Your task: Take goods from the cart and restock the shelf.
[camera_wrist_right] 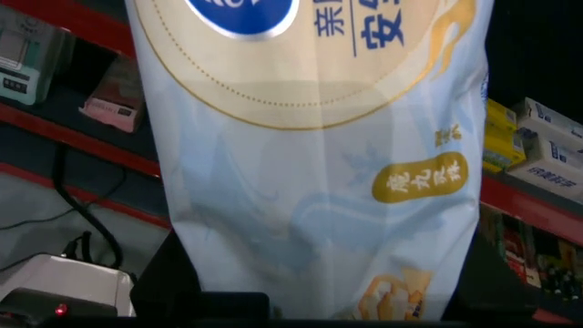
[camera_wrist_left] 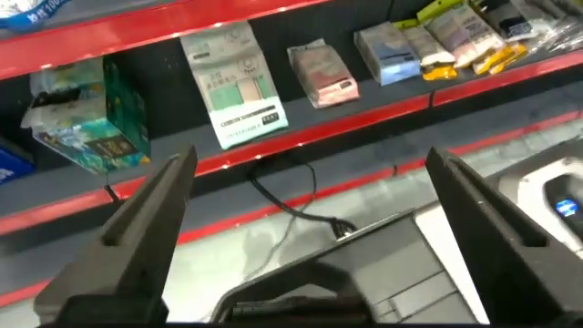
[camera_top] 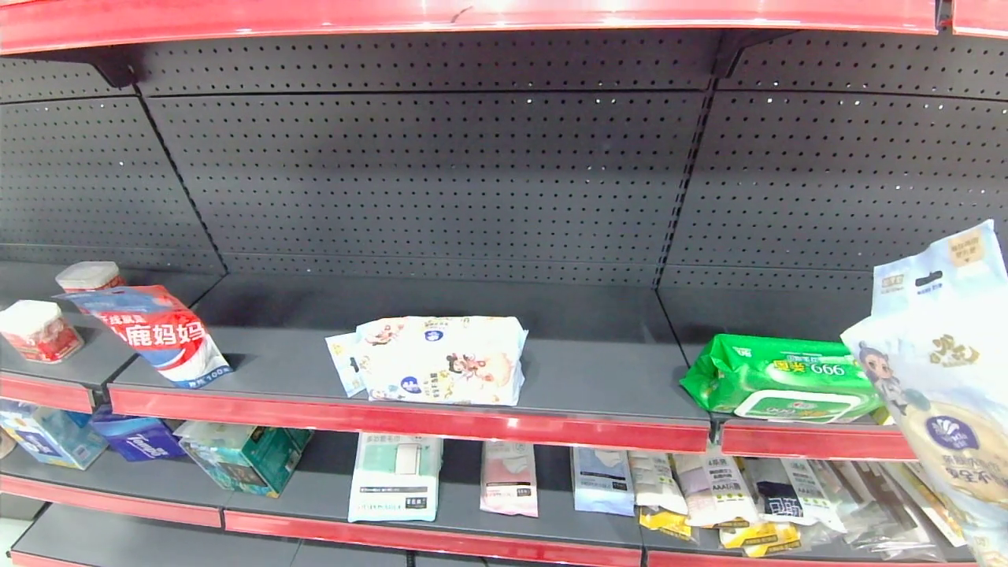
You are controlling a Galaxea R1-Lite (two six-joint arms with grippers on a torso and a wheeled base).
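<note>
- Pale pouch (camera_top: pixel 941 378) stands at 3 o'clock in the head view, upright, off the shelf (camera_top: pixel 598 354) and in front of its right bay. Hang-hole end up.
- Right tool (camera_wrist_right: pixel 328 269): dark fingers flank the lower end of the pale pouch (camera_wrist_right: pixel 319 173). It looks pinched between them, with the body of the pouch rising away from the grip.
- Left tool (camera_wrist_left: pixel 310 228): fingers spread wide with nothing between them, hanging low over the floor in front of the lower shelves.
- Neighbours on the target level: green wipes pack (camera_top: pixel 780 378) just at 9 o'clock of the pouch; cartoon-printed pack (camera_top: pixel 441 358) mid-bay, well apart. There is bare board between these two.

Handling, as a judgement:
- Glossy film skin, so likely slippery under the pads.
- Soft-walled and full-looking; probably moderate weight, and the contents may shift.
- Held low, the tall upper part could flop or lean.
- A firmer hold would be across a flat seam or the gusseted base, not the bulging middle.
- Not fragile, and it should tolerate being laid flat on the board.
</note>
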